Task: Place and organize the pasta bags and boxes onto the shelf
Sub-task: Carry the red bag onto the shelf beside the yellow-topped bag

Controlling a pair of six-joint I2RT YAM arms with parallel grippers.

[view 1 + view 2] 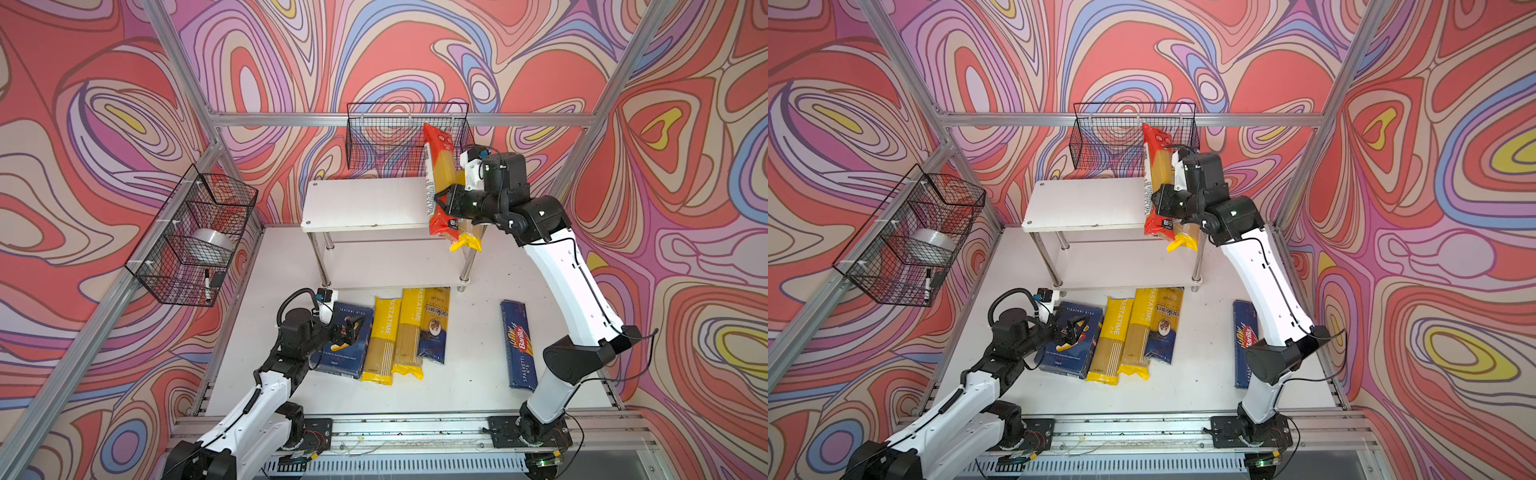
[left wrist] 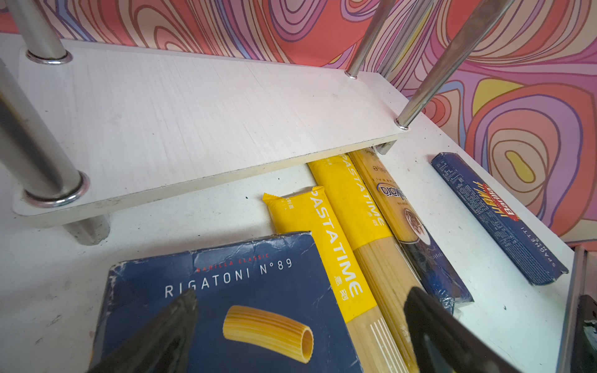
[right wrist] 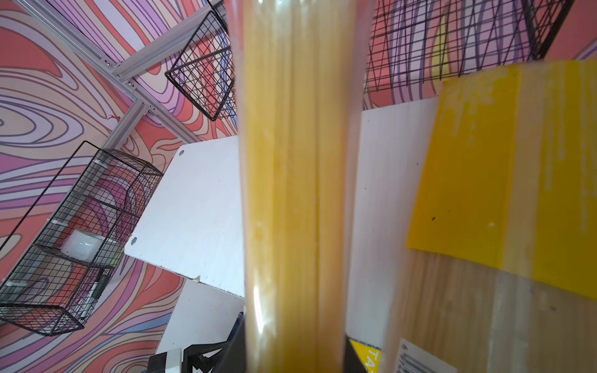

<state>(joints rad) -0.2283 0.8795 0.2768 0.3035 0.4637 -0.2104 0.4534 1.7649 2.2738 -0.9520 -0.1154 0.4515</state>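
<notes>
— Red bag (image 1: 440, 162), top view: right gripper (image 1: 441, 199) clamps its middle, above the right end of the shelf (image 1: 365, 203).
— Left wrist: left gripper (image 2: 302, 295) spread wide over the box (image 2: 258, 290).
— Right wrist: brittle strands, slick film; a mid-length hold looks soundest.

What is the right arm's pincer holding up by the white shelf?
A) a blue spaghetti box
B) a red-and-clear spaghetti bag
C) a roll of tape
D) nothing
B: the right pincer is clamped on the red-and-clear spaghetti bag, raised at the top board of the shelf.
</notes>
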